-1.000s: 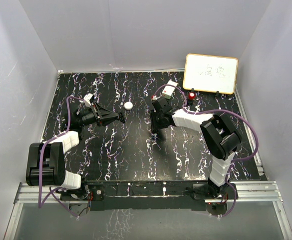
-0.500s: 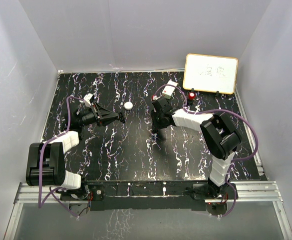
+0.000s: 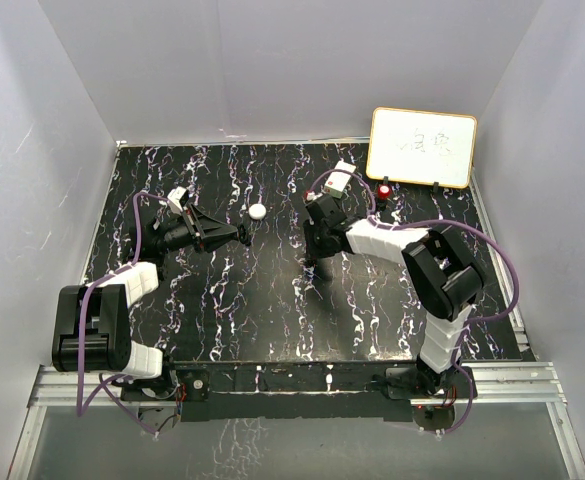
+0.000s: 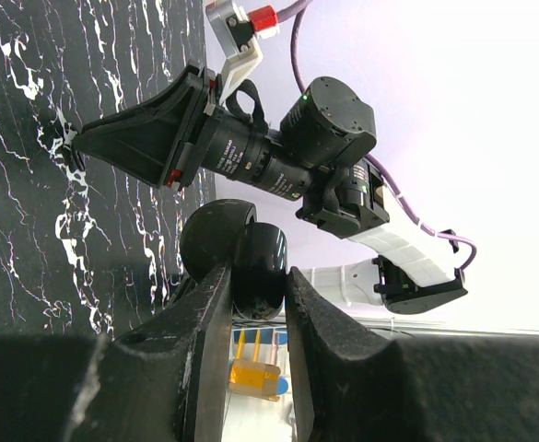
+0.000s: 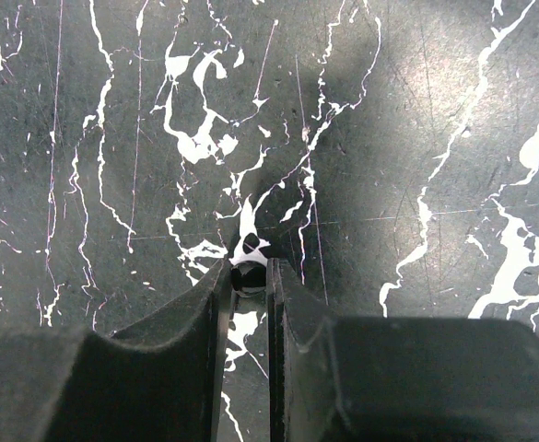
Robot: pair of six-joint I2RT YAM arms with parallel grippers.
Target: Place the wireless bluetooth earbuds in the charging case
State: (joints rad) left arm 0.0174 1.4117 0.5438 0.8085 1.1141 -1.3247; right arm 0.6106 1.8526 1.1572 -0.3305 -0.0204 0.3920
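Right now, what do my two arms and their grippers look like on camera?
Both arms are black with white shell segments; the left arm and right arm match. A purple cable loops along each. Each wrist carries a white camera bracket, the right one with a red part. The left gripper and right gripper have matte-black tapering fingers.

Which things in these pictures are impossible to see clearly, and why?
- Top view: whiteboard writing, too small to read.
- Top view: what the right gripper pinches, hidden beneath it; the right wrist view shows only a small dark piece.
- Left wrist view: the black puck in the left gripper, lower part covered by the jaws.
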